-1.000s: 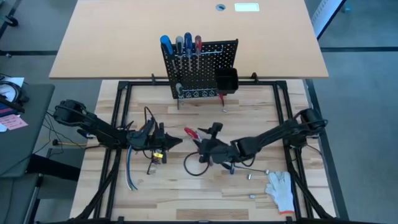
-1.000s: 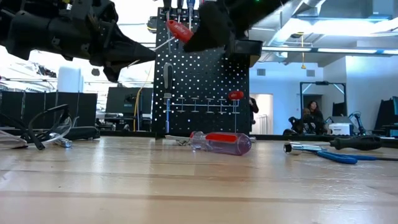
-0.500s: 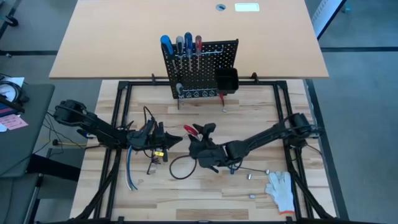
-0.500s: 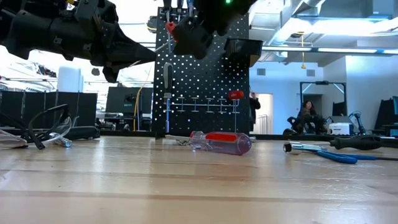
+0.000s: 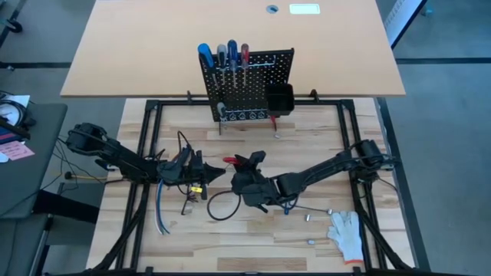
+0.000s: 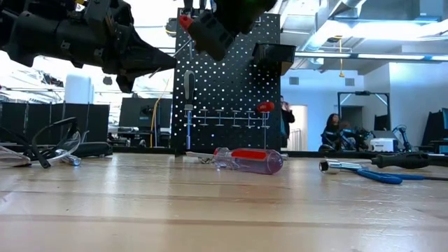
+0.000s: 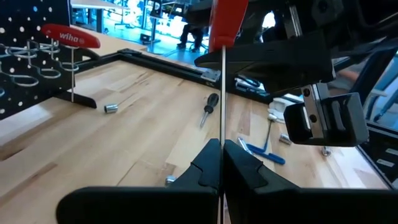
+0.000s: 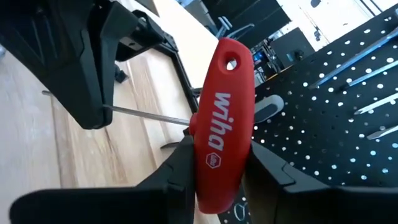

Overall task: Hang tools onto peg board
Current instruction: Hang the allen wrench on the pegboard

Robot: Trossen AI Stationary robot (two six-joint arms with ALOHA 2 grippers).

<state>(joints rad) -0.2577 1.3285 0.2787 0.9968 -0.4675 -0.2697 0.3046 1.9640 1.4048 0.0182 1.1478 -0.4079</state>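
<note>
A T-handle key with a red handle [image 8: 221,134] and a thin metal shaft [image 7: 222,99] hangs in the air between my two grippers, above the middle of the table. My left gripper [image 5: 212,175] is shut on the shaft. My right gripper [image 5: 245,164] is shut on the red handle [image 5: 231,161]. The black peg board [image 5: 247,83] stands upright at the table's far side. Blue, grey and red-handled screwdrivers [image 5: 222,55] hang on it. Another red T-handle key [image 7: 71,38] hangs low on the peg board. My left gripper pinches the thin shaft [image 7: 222,146] between its two fingertips. The fingers lie about level and point toward the table's right. From them the shaft slants up to the red handle, clear of the table. My right gripper pinches the red handle's two narrow edges [image 8: 214,168] between its two fingers, coming about level from the table's right. The handle lies along the fingers, and its end with the small hole [image 8: 231,64] sticks out past them. The key is lifted clear.
A screwdriver with a clear and red handle [image 6: 248,161] lies before the peg board. A blue-handled tool [image 6: 378,176], small bits [image 5: 307,217] and a white glove [image 5: 347,232] lie near right. A cable bundle [image 5: 160,216] and a black cable loop [image 5: 221,207] lie near left.
My right gripper has gone toward the table's left, up to the red handle, rolling as it went. It has shut on the handle. My left gripper has kept still with the shaft.
</note>
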